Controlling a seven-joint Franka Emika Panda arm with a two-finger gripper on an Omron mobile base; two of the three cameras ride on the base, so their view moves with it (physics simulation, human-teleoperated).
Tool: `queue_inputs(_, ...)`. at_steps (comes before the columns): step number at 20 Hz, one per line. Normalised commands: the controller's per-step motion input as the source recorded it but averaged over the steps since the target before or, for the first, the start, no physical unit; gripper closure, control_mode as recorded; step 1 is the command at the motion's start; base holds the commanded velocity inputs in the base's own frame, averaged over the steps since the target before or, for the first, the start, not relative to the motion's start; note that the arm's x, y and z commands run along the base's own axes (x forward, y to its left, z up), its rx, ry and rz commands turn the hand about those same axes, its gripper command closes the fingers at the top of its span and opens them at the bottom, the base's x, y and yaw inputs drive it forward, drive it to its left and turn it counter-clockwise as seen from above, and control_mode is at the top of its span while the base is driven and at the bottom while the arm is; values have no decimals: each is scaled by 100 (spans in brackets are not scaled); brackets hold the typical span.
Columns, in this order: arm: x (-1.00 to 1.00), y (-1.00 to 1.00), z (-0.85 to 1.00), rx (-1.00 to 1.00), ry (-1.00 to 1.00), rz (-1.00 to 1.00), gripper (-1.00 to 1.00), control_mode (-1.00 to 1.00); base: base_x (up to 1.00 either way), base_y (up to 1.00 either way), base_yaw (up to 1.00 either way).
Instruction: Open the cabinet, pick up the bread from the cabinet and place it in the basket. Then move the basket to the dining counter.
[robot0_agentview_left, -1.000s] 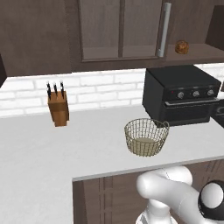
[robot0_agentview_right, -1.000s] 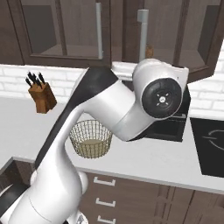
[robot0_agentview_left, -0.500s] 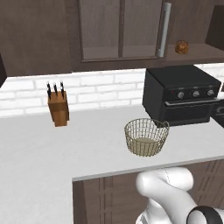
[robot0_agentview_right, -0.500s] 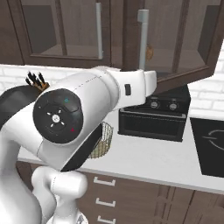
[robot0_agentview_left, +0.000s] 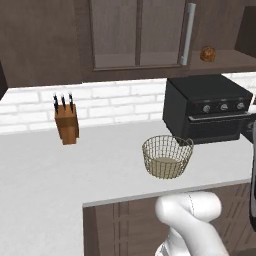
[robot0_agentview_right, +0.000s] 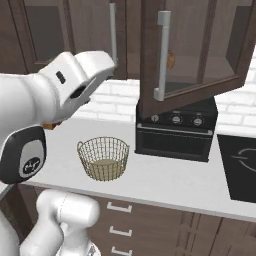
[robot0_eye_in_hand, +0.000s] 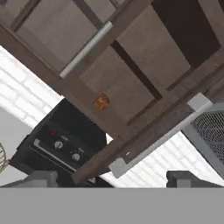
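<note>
The cabinet (robot0_agentview_left: 135, 35) hangs above the counter, and its right door (robot0_agentview_right: 185, 55) stands swung out. The bread (robot0_agentview_left: 207, 53), a small golden-brown roll, sits on the shelf behind that door; it also shows as the bread (robot0_eye_in_hand: 101, 101) in the hand view and, through the glass, as the bread (robot0_agentview_right: 171, 59). The wire basket (robot0_agentview_left: 167, 156) stands on the white counter in front of the black oven, also seen as the basket (robot0_agentview_right: 103, 158). My gripper (robot0_eye_in_hand: 114, 179) is open and holds nothing, well short of the bread. The dining counter is out of view.
A black oven (robot0_agentview_left: 207, 107) sits under the cabinet, right of the basket. A wooden knife block (robot0_agentview_left: 66, 122) stands by the brick backsplash at the left. A black cooktop (robot0_agentview_right: 240, 167) lies at the far right. The open door's bar handle (robot0_eye_in_hand: 157, 140) crosses the hand view.
My arm has swung left across the right base view, uncovering the oven and the open door. The bread, basket and door have stayed put.
</note>
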Motion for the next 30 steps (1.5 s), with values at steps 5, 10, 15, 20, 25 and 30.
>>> queue_inputs(5,72,69,3,-84,50,-7,-100,-100,0,0,0)
queue_inputs(10,86,16,11,-46,61,-18,-100,-100,0,0,0)
queue_inputs(15,76,-63,-17,-8,44,-23,-100,-100,0,0,0)
queue_inputs(20,29,-95,-34,-11,20,-31,-100,-100,0,0,0)
queue_inputs(25,3,-96,-15,-20,8,-36,-100,-100,0,0,0)
queue_inputs(30,-18,-100,0,-17,1,-42,-100,-100,0,0,0)
